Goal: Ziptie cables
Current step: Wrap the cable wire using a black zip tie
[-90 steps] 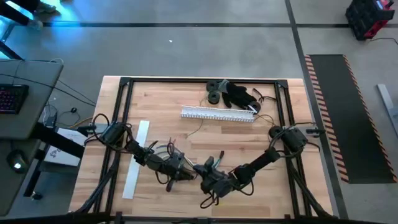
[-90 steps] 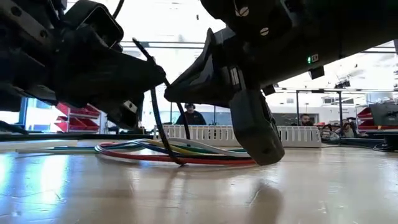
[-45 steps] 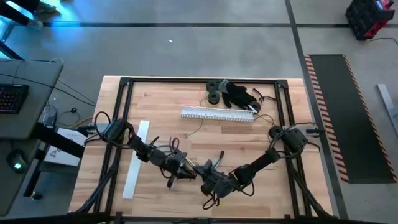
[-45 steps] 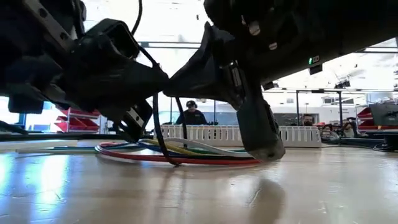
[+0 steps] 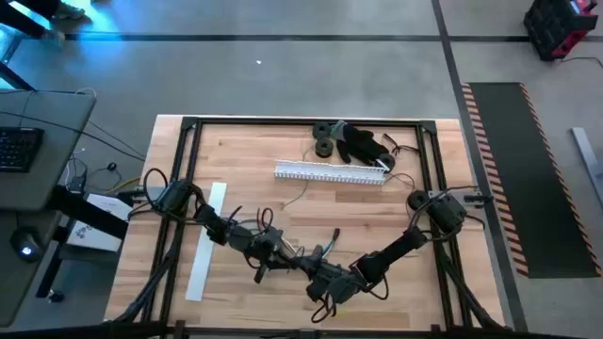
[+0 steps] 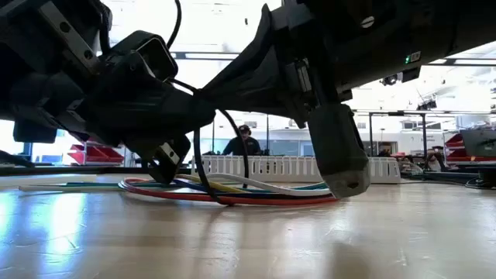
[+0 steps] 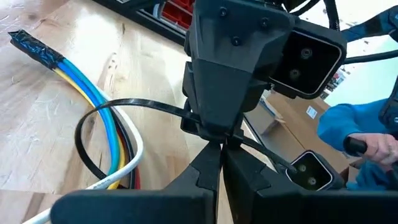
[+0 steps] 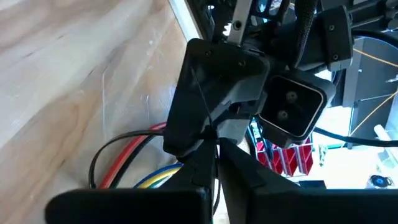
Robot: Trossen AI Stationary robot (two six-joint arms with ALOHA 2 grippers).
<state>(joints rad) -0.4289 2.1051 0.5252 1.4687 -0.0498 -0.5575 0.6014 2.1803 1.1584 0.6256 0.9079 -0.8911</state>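
The black zip tie [image 7: 99,134] is looped round the cables [image 6: 232,190], which lie on the desk [image 5: 377,217] near its middle, between the two arms. To close it well, one end should be held fixed while the other is drawn straight through, keeping every wire inside the loop — a judgement only. The left tool [image 7: 217,158] and the right tool [image 8: 214,152] meet tip to tip above the bundle, each with fingers pressed together, apparently pinching the tie. Both arms reach low and inward from the desk's sides, wrists angled down.
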